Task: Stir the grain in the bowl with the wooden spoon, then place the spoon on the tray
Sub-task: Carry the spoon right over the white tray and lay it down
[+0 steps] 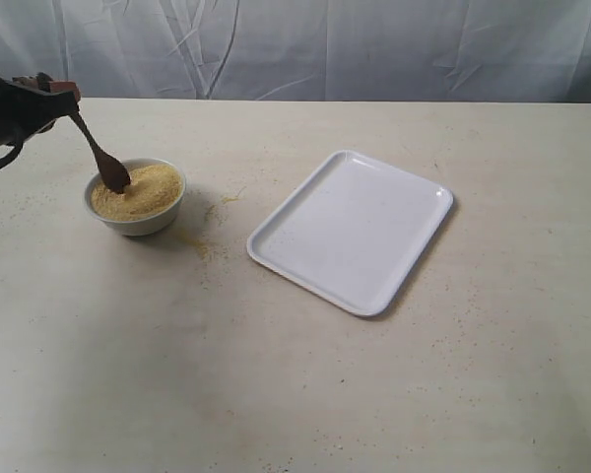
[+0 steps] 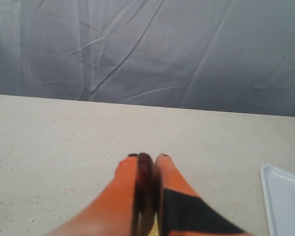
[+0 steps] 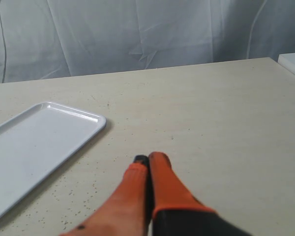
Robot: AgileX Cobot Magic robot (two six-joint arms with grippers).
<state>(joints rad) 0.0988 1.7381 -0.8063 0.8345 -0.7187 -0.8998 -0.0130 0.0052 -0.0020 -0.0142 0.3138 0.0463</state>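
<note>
Exterior view: left end effector (image 1: 67, 96) grips the spoon (image 1: 100, 156); fast stirring could spill grain (image 1: 148, 190) over the bowl (image 1: 138, 223).

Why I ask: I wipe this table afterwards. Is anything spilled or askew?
Yes: some spilled grain lies scattered on the table between the bowl and the tray. Nothing else looks odd.

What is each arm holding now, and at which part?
The left gripper holds the wooden spoon near the top end of its handle, jaws shut on it; the right gripper, shut, holds nothing.
</note>
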